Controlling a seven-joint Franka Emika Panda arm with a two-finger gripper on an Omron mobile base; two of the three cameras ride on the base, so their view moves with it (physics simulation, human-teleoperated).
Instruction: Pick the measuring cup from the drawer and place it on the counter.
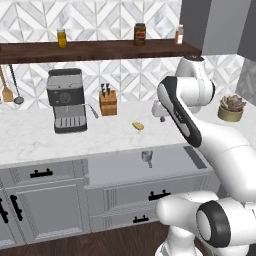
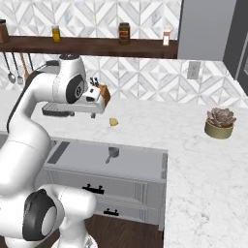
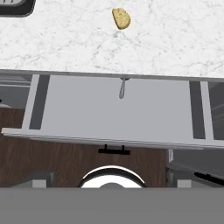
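Note:
The drawer (image 1: 122,169) (image 2: 138,163) (image 3: 109,114) stands pulled out under the counter (image 1: 100,136) (image 2: 160,131) (image 3: 170,41), showing its pale grey inside. The measuring cup (image 1: 147,157) (image 2: 112,154) (image 3: 123,87), a tiny silver funnel shape, lies alone near the drawer's back edge, close to the middle. My gripper (image 1: 160,116) (image 2: 93,109) hangs high above the counter edge and the drawer, well apart from the cup. In the hand view it looks straight down on the drawer, with its fingers spread wide and nothing between them.
A small yellowish-tan lump (image 1: 138,126) (image 2: 114,122) (image 3: 121,19) lies on the counter just behind the drawer. A coffee machine (image 1: 66,100) and a knife block (image 1: 108,102) stand at the back. A potted succulent (image 1: 231,108) (image 2: 219,122) sits to the right, and a wall shelf (image 1: 100,49) holds jars.

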